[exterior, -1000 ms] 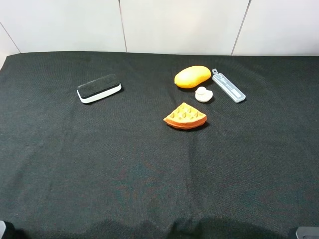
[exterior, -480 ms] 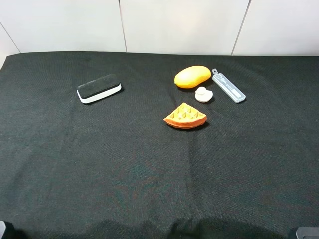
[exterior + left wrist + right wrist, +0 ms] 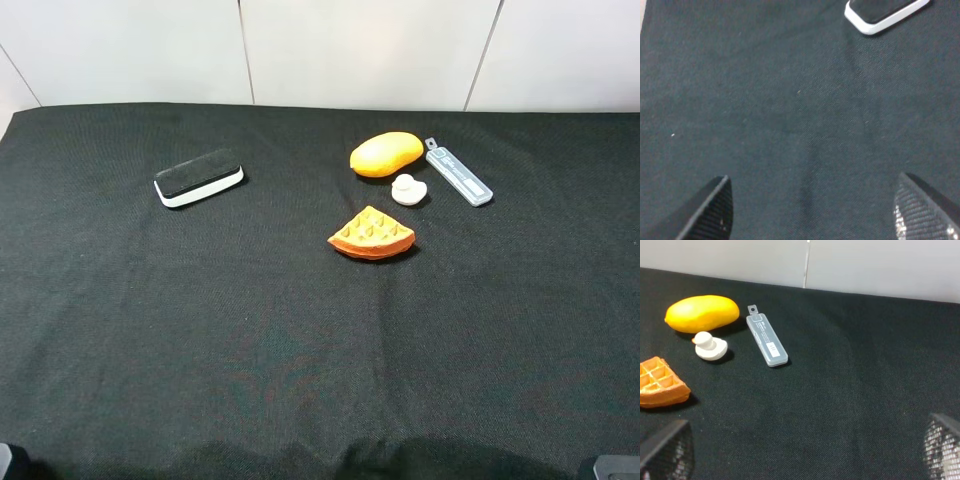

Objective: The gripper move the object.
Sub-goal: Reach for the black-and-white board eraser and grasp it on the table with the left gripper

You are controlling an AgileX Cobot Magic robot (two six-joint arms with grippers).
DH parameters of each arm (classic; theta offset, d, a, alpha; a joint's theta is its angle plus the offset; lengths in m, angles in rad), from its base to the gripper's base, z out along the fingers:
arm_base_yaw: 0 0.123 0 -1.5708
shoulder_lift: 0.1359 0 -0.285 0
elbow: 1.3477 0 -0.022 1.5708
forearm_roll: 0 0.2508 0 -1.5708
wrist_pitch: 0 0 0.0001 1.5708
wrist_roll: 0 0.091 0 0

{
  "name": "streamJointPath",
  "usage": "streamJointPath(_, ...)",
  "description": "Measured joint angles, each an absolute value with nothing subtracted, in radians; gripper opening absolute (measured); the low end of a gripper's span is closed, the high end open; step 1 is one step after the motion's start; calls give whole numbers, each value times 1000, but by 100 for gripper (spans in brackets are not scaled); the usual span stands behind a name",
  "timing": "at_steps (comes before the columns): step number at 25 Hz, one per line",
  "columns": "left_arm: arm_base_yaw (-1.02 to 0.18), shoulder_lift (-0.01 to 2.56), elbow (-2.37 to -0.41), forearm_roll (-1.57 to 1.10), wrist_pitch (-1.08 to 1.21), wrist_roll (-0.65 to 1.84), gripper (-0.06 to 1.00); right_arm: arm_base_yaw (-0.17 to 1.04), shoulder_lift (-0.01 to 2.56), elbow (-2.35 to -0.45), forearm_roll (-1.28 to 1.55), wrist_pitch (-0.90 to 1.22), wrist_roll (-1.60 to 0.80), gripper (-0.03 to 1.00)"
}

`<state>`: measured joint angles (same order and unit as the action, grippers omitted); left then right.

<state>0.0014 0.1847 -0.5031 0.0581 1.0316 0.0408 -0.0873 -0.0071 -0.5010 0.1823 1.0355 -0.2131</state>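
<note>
The whiteboard eraser point(image 3: 198, 177), black felt on a white base, lies flat on the black cloth at the left back. Part of it shows in the left wrist view point(image 3: 885, 12), far ahead of my left gripper point(image 3: 812, 180), which is open and empty over bare cloth. My right gripper point(image 3: 809, 422) is open and empty, high near the front of the table. The eraser does not show in the right wrist view. In the high view only small grey bits of the arms show at the bottom corners.
At the right back lie an orange waffle wedge point(image 3: 372, 234), a yellow mango point(image 3: 386, 154), a small white duck point(image 3: 408, 189) and a grey-blue utility knife point(image 3: 458, 172). These also show in the right wrist view. A white wall point(image 3: 360, 50) runs behind the table.
</note>
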Motion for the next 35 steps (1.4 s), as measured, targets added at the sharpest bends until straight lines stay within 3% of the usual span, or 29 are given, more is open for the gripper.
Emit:
streamJointPath(18,1,851,-710,77,847,42,71,-87,-7,-501,182,1035,-213,69)
streamJointPath(35,1,1370,-969,78,743,189,71,-87,-7,-501,182,1035,-213,69)
